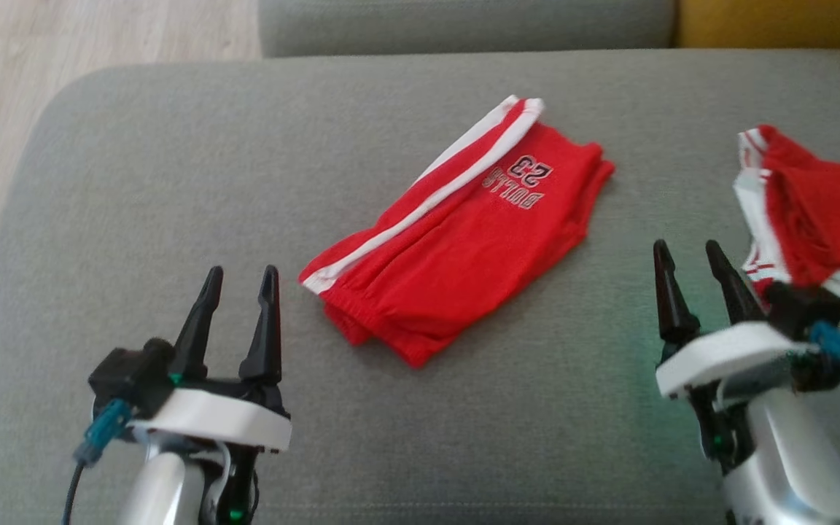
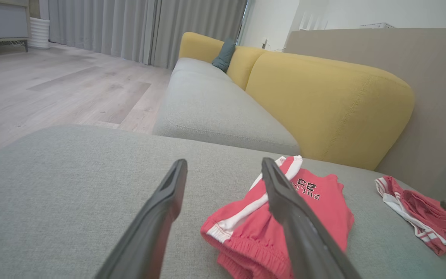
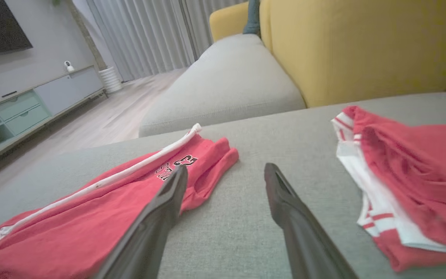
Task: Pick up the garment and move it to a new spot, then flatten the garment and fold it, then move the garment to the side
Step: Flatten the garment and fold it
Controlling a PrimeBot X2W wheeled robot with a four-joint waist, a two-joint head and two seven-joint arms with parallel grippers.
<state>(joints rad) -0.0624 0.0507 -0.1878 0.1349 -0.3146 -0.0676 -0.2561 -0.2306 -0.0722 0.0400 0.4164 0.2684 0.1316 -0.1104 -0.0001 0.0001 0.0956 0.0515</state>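
Red shorts with white side stripes and "BULLS 23" print, the garment (image 1: 456, 233), lie folded in half on the grey cushion (image 1: 172, 168) at the middle. My left gripper (image 1: 241, 281) hovers open at the lower left, short of the waistband end, with nothing between its fingers. Open as well, my right gripper (image 1: 690, 255) stands at the lower right, between the shorts and a second red garment. In the left wrist view the shorts (image 2: 312, 201) lie just past the right finger (image 2: 285, 201). In the right wrist view the shorts (image 3: 103, 205) lie left of the fingers (image 3: 161, 209).
A second red and white garment (image 1: 814, 211) lies crumpled at the cushion's right edge, close to my right gripper. A yellow sofa back (image 2: 323, 100) and another grey seat (image 2: 215, 104) stand behind. Wooden floor (image 1: 63, 51) shows beyond the cushion's left edge.
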